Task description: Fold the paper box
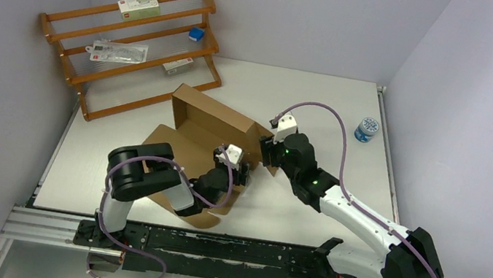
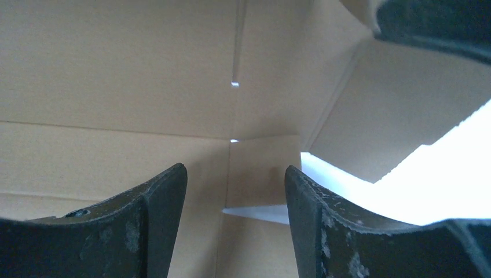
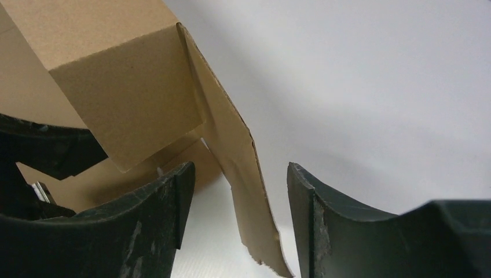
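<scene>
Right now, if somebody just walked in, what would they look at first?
Probably the paper box, half folded in the middle of the white table, with brown walls standing up. Two black grippers crowd it: the left gripper is open over its inside, and the right gripper is open with a flap at the box's right side between its fingers. After that, the wooden rack at the back left.

The paper box (image 1: 213, 123) sat mid-table (image 1: 323, 99); behind it, to the left, stood a rack (image 1: 71, 57) — packets (image 1: 120, 52) on its shelves; a jar (image 1: 367, 129) stood far right; the left gripper (image 1: 238, 172) was at the box's near-right corner — the right gripper (image 1: 267, 151) astride its right flap.
</scene>
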Controlling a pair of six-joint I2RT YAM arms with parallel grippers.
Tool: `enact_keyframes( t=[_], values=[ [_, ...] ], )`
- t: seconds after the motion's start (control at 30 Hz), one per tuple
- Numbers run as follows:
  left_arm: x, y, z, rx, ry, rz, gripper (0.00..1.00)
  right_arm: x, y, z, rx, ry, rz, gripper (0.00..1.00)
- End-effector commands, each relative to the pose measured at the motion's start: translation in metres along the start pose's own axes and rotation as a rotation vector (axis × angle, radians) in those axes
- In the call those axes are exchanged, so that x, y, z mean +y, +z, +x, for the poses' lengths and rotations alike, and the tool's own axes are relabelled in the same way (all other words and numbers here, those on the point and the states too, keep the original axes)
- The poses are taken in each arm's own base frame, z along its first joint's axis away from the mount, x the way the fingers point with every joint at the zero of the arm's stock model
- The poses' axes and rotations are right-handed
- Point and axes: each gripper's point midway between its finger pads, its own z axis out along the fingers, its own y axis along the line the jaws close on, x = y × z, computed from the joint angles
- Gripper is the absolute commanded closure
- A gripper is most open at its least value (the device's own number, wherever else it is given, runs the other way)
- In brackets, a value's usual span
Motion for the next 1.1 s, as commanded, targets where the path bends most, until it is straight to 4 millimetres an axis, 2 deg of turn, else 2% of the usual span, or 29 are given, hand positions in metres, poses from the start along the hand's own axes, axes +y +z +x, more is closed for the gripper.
enact_keyframes(
  t=[0.0, 0.17, 0.23, 0.33, 0.5, 0.6, 0.73, 0.97, 1.07],
  values=[
    [0.009, 0.004, -0.015, -0.027, -0.112, -0.027, 0.33, -0.003, 0.001, 0.001, -0.01, 0.01, 0.011, 0.4],
    [0.017, 0.007, -0.012, -0.012, -0.134, -0.04, 0.34, 0.001, 0.002, 0.003, -0.008, 0.007, -0.008, 0.56],
    [0.019, 0.008, -0.012, -0.008, -0.137, -0.032, 0.34, 0.002, 0.002, 0.003, -0.005, 0.008, -0.013, 0.6],
    [0.005, 0.002, -0.019, -0.034, -0.103, 0.082, 0.29, 0.001, 0.001, 0.002, -0.007, 0.009, -0.011, 0.63],
    [-0.01, -0.007, -0.011, -0.031, -0.017, 0.183, 0.18, 0.005, 0.002, -0.001, -0.019, 0.013, -0.029, 0.77],
    [-0.015, -0.005, -0.007, -0.034, 0.012, 0.197, 0.15, 0.006, 0.003, -0.001, -0.013, 0.012, -0.038, 0.82],
    [-0.026, 0.004, 0.0, -0.013, 0.055, 0.219, 0.13, 0.006, 0.002, -0.001, -0.011, 0.01, -0.04, 0.96],
    [-0.028, 0.003, 0.012, 0.009, 0.128, 0.221, 0.12, 0.004, -0.001, -0.005, -0.024, 0.002, -0.036, 1.0],
    [-0.016, 0.008, 0.016, 0.028, 0.157, 0.12, 0.12, 0.006, 0.0, -0.005, -0.025, 0.005, -0.044, 1.0]
  ],
)
